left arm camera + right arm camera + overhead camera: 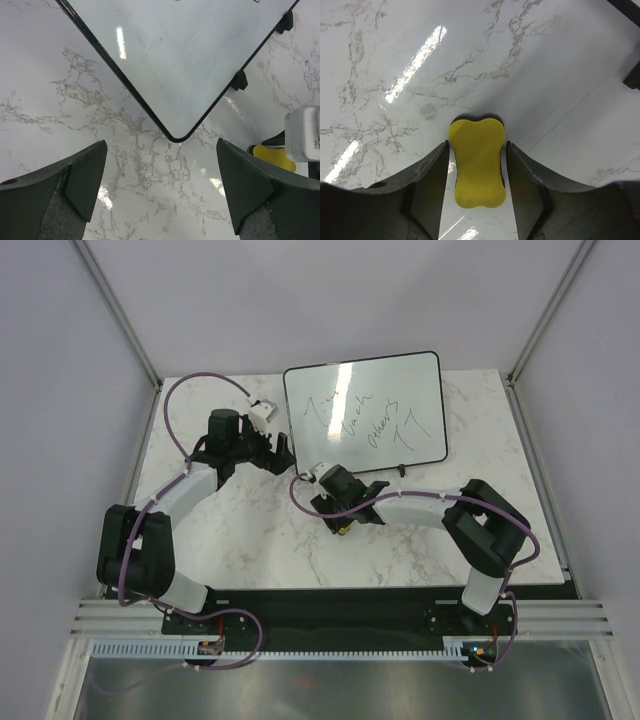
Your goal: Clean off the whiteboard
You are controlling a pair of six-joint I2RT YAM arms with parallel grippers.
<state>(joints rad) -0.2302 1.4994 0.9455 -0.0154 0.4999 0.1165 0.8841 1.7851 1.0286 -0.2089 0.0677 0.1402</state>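
The whiteboard [365, 410] lies flat at the back of the table with black handwriting on its middle and right part. Its near left corner [175, 135] shows in the left wrist view. My left gripper [275, 452] is open and empty, just off that corner, over bare marble [162, 190]. My right gripper [342, 520] is below the board's near edge. Its fingers [432, 170] stand on both sides of a yellow, bone-shaped eraser [477, 167] that rests on the table, and they are closing on it. The eraser also shows in the left wrist view [272, 156].
The marble table [250, 540] has grey walls at the back and on both sides. Small black clips [240, 81] stick out from the board's near edge. The right wrist's white camera box [302, 135] is close to my left gripper. Purple cables run along both arms.
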